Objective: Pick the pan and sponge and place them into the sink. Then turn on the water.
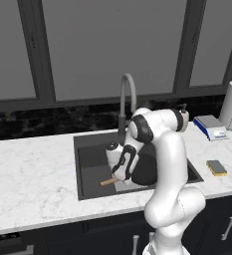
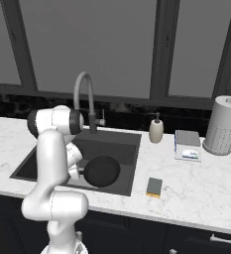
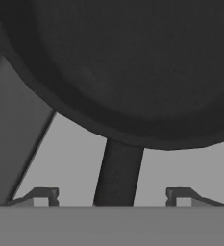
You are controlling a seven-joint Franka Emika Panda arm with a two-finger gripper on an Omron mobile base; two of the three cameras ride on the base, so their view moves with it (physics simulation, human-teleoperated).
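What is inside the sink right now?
The pan lies in the sink, wooden handle toward the open gripper. The arm covers the basin's left part in the right base view. The sponge sits on the counter.

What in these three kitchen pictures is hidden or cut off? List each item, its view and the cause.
- Pan: in the left base view, the arm covers part of it.
- Pan handle: hidden by the gripper at the hand view's bottom edge.
- Sink: the arm hides its left part in the right base view.
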